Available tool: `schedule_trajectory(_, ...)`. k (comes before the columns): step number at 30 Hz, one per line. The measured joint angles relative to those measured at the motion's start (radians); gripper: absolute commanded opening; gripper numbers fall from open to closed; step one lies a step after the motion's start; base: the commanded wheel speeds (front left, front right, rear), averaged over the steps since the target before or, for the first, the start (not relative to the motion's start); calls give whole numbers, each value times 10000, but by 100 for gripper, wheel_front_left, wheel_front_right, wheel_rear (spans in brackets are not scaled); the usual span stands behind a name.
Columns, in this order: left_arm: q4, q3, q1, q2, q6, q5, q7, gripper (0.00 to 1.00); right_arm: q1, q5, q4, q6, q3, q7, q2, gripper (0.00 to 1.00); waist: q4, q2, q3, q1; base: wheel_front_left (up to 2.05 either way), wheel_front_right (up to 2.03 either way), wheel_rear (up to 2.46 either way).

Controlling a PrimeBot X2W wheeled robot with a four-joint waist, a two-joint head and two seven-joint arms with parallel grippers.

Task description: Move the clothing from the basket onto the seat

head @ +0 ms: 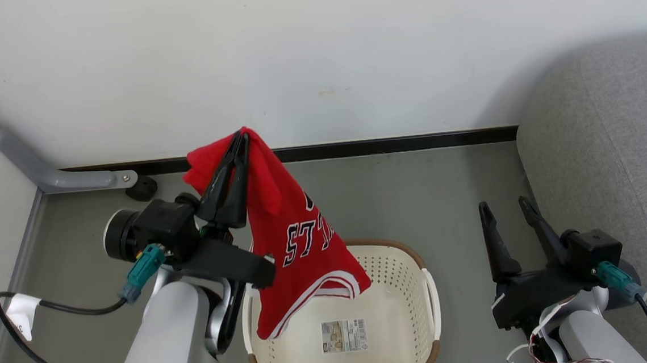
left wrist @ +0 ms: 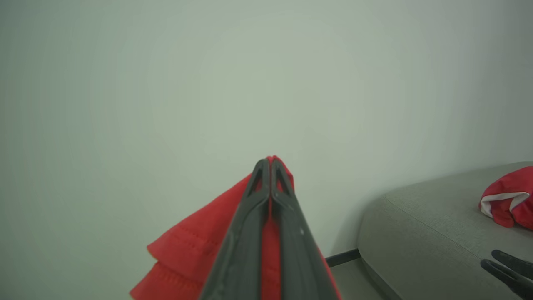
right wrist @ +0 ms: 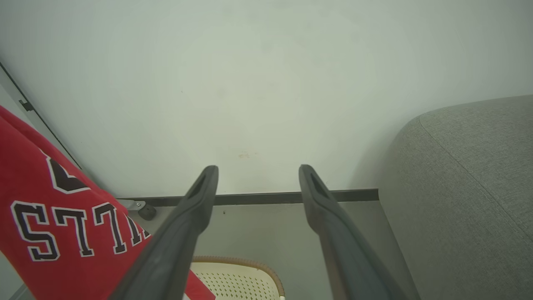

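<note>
The left hand [head: 239,142] is pinching fully closed on the top fold of the clothing [head: 299,246], which is hanging from its fingertips over the left part of the basket [head: 429,288]. The right hand [head: 504,206] is hovering spread wide and empty, just beside the seat [head: 611,144].

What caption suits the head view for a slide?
Left gripper holds the clothing over the basket; right gripper open near the seat.

clothing [head: 298,229]: red, lettered, hanging over basket | basket [head: 398,273]: cream, upright on floor | seat [head: 611,144]: grey, right of basket
</note>
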Motion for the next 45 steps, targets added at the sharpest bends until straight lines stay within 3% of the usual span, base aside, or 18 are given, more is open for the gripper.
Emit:
schedule_trajectory(15, -1126, -874, -1413, 155, 0, 21, -44, 0, 6, -12, -19, 17, 109, 0, 19, 100, 56, 2, -25, 1, 0, 0, 0)
schedule_trajectory(18, -1158, -1093, -1550, 238, 0, 12, -44, 0, -5, -144, -59, 119, 349, 0, 29, 100, 63, 2, -11, 2, 0, 0, 0)
schedule_trajectory(30, -1243, -1687, -1623, 284, -2, -71, -44, 0, -990, -888, -418, 1043, 2128, 0, 23, 100, 135, 2, 117, 1, 0, 0, 0)
schedule_trajectory(45, -1582, -2326, -2031, 236, -2, -244, -44, 0, -2420, -1145, 571, 1235, 3584, 2, 0, 100, 727, 2, 319, 2, 0, 0, 0)
